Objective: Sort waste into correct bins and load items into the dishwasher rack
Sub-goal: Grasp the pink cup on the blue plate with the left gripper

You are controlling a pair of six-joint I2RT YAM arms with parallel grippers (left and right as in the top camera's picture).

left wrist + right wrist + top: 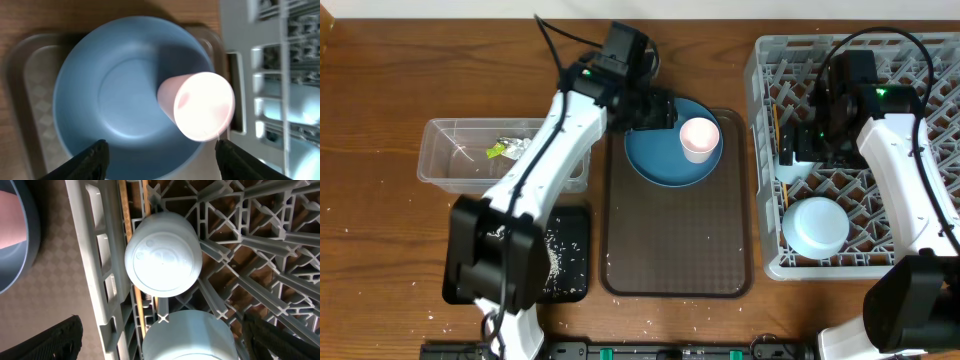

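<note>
Left fingers (95,160) stand well apart near the pink cup (200,106), gripping nothing.
The cup sits on the blue plate (115,100), at the top of the brown tray (670,240), mid-frame on the bench (380,250). Right fingers (55,340) gape empty above the light-blue cup (163,255) and bowl (190,335), both in the grey rack (767,70) at right.

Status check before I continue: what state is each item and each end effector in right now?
blue plate: flat on brown tray.
pink cup: upright on blue plate.
light-blue cup: upside down in rack.
bowl: upside down in rack.
chopsticks: lying in rack.
clear tub: holds wrapper.
black tray: strewn with rice.
left end effector: open, over blue plate.
right end effector: open, over rack.
</note>
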